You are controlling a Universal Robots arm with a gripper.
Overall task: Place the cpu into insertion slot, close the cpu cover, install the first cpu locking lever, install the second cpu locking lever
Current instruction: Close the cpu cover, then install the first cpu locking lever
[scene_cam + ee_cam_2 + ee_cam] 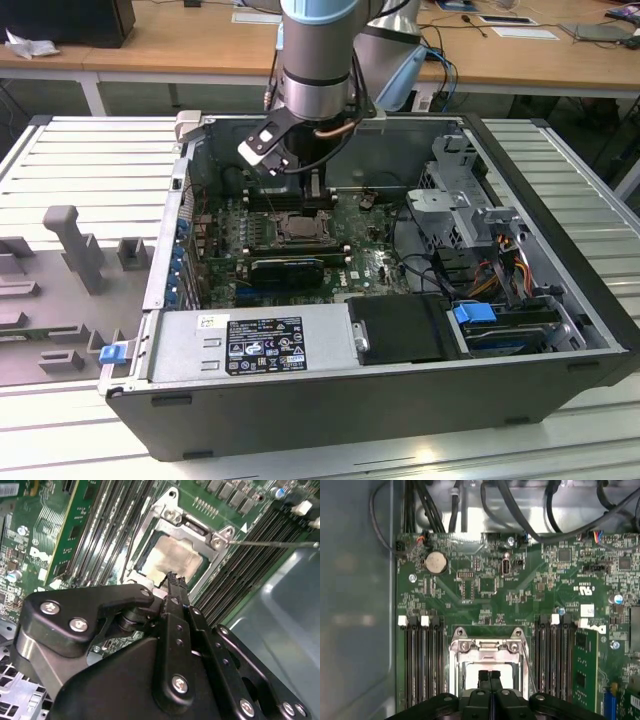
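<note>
The hand (490,675) hangs inside a case (400,400) on a slatted table (90,170).

In the first wrist view the hand (490,677) hides part of the cpu (470,674) and cpu cover (487,646).

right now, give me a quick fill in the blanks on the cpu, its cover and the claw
1. The pale face of the cpu shows through the cut-out of the ___.
2. The claw is ___, fingertip against fingertip.
3. The board around the socket is ___ in colour.

Missing words: cover; shut; green.
</note>
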